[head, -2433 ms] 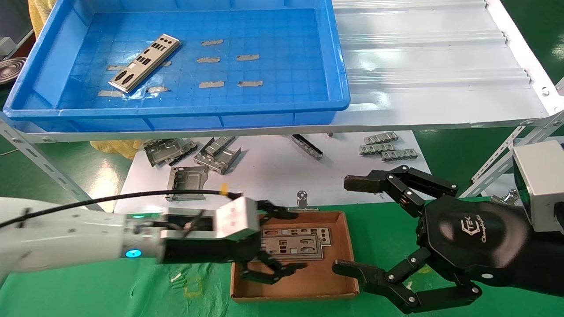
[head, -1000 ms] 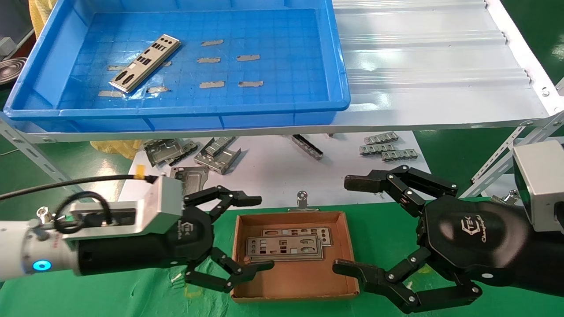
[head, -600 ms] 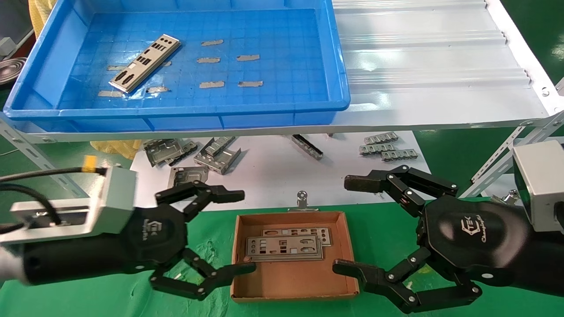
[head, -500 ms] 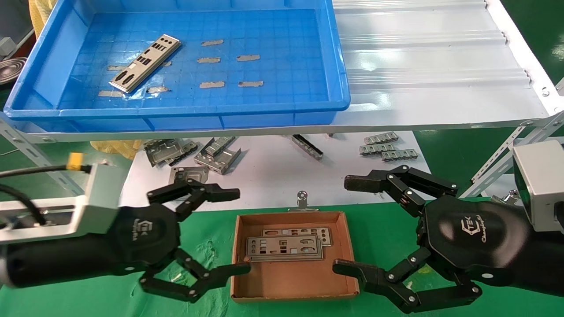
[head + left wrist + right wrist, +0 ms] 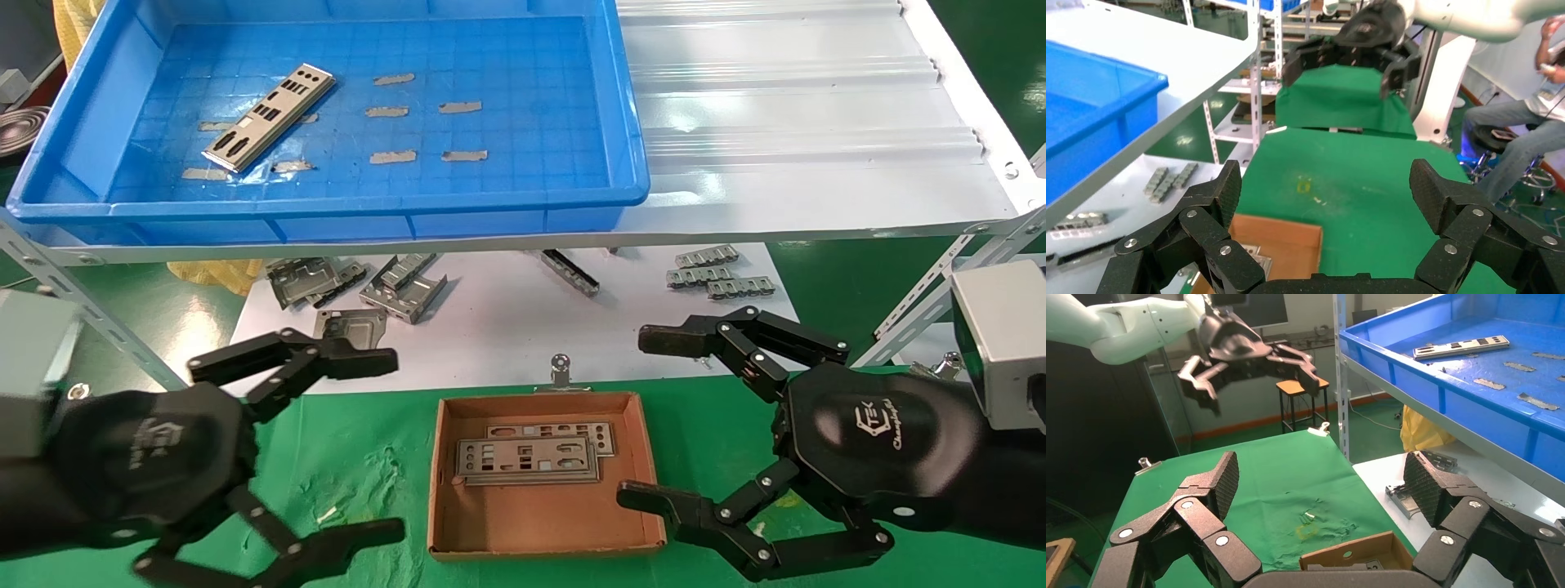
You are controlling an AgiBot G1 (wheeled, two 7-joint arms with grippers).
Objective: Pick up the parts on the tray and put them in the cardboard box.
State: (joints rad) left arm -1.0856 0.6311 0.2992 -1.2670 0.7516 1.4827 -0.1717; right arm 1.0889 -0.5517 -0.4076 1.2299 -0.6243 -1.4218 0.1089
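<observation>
One silver-grey punched plate [image 5: 269,116] lies slanted in the left half of the blue tray [image 5: 629,163]; it also shows in the right wrist view [image 5: 1462,347]. Two such plates [image 5: 527,453] lie stacked in the brown cardboard box [image 5: 546,539], which also shows in the left wrist view [image 5: 1291,236] and the right wrist view [image 5: 1352,551]. My left gripper [image 5: 376,445] is open and empty, to the left of the box above the green cloth. My right gripper [image 5: 645,416] is open and empty at the box's right side.
The tray sits on a white ribbed shelf [image 5: 801,122]. Below it, bent grey brackets [image 5: 359,286] and small ridged strips [image 5: 719,273] lie on a white sheet. A metal clip [image 5: 560,369] stands behind the box. Green cloth [image 5: 359,457] covers the table.
My left gripper has drawn back out of the box to the left, open and empty, leaving the top plate lying in the box. The right arm has not moved.
</observation>
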